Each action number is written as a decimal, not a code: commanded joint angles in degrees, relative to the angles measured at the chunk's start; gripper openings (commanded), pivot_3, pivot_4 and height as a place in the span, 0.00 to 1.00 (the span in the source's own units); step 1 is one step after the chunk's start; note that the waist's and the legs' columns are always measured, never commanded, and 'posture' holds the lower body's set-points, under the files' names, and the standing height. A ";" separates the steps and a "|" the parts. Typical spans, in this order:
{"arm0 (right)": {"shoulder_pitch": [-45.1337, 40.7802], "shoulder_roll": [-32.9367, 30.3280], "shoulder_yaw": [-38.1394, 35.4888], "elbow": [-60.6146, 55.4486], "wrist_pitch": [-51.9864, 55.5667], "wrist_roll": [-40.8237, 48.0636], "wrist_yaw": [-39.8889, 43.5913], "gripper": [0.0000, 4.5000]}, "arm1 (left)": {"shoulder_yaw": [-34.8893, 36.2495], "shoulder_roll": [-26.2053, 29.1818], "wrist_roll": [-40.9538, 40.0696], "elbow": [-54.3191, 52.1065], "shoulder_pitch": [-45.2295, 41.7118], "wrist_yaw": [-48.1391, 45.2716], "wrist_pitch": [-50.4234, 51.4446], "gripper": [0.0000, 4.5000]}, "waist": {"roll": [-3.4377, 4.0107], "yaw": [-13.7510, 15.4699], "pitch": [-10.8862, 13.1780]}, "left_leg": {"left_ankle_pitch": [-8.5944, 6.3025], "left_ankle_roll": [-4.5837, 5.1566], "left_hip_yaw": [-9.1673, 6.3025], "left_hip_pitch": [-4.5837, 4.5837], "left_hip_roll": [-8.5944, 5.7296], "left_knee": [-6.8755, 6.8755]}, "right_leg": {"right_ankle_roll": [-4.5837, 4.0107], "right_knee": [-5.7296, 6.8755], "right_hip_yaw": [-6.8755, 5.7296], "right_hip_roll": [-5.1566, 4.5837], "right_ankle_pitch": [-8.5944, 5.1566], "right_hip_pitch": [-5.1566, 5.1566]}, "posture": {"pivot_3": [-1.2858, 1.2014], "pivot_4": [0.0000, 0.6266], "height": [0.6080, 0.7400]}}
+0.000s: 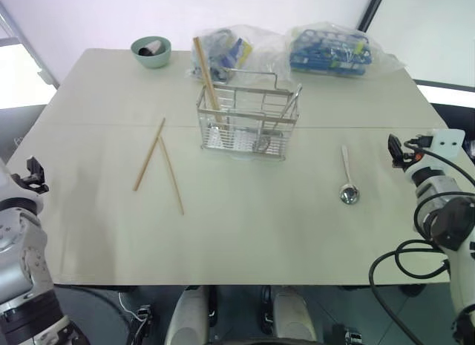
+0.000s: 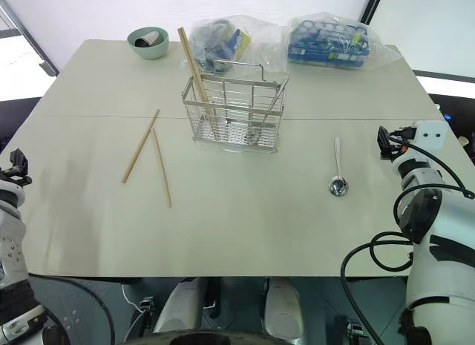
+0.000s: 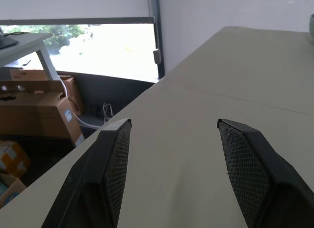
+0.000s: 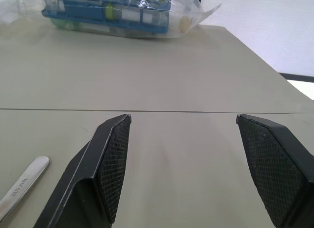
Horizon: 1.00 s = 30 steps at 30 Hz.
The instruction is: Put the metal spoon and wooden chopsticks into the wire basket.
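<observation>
Closest in are the 2 grippers, both hanging at the table (image 1: 245, 241) edges, probably just staged before any reach. Left gripper (image 3: 171, 154) has its jaws apart with nothing between them, over the left edge. Going right: the 2 wooden chopsticks (image 1: 158, 164) lie in a V on the tabletop, then the wire basket (image 1: 249, 122) mid-table with a thicker pale stick (image 1: 207, 76) leaning in it. The metal spoon (image 1: 346, 176) lies flat, bowl toward the robot. Right gripper (image 4: 182, 154) is spread wide and empty, near the spoon handle.
</observation>
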 commanded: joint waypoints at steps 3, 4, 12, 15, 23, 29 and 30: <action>-0.56 -0.10 0.13 -1.24 -0.64 1.24 -0.02 0.79 | 0.62 1.43 -0.77 -2.20 -0.70 -0.79 0.32 0.65 | 0.00 -0.02 0.00 | 0.01 -0.01 0.00 0.00 0.00 0.00 | 0.00 0.00 0.00 0.00 0.00 0.00 | 0.52 0.24 0.75; -0.59 -0.03 0.16 -1.31 -0.65 1.21 0.00 0.79 | 0.59 1.46 -0.68 -2.28 -0.75 -0.76 0.41 0.65 | 0.00 -0.02 0.00 | 0.02 -0.03 0.00 0.00 0.00 0.00 | 0.00 0.00 0.00 0.00 0.00 0.00 | 0.52 0.24 0.75; -1.28 -0.35 0.41 -1.63 -0.25 1.20 0.29 0.79 | -0.17 2.04 -0.31 -2.77 -1.48 -0.78 0.92 0.65 | 0.00 0.02 0.00 | 0.02 -0.03 0.00 0.00 0.00 0.00 | 0.00 0.00 0.00 0.00 0.00 0.00 | 0.52 0.24 0.75; -1.55 -0.90 0.85 -2.72 0.37 1.00 0.77 0.79 | -0.06 2.64 -0.82 -2.44 -2.69 -1.16 1.54 0.65 | 0.00 0.01 0.00 | 0.03 -0.04 0.00 0.00 0.00 0.00 | 0.00 0.00 0.00 0.00 0.00 0.00 | 0.52 0.24 0.75; -0.80 -3.00 1.79 -12.42 6.09 1.61 3.13 0.79 | 1.35 5.15 -2.43 0.23 -6.39 -1.91 2.65 0.65 | 0.01 -0.01 0.01 | 0.10 -0.15 0.01 0.00 0.00 -0.02 | 0.00 0.00 0.02 0.01 0.00 -0.01 | 0.52 0.24 0.75; 6.22 -2.83 4.05 -39.45 19.76 2.54 10.16 0.79 | -0.86 9.77 -12.90 -2.49 -14.05 -10.47 8.78 0.65 | 0.01 0.66 0.01 | 0.11 -0.16 0.03 -0.03 -0.01 -0.04 | 0.01 0.01 0.03 -0.01 0.01 -0.05 | 0.52 0.24 0.75; 7.82 -3.16 4.97 -45.71 22.85 2.55 11.78 0.79 | -1.76 10.80 -15.95 -3.84 -15.65 -12.84 10.90 0.65 | 0.01 1.01 0.01 | 0.11 -0.16 0.02 -0.03 -0.01 -0.03 | 0.01 0.02 0.03 -0.01 0.01 -0.06 | 0.52 0.24 0.75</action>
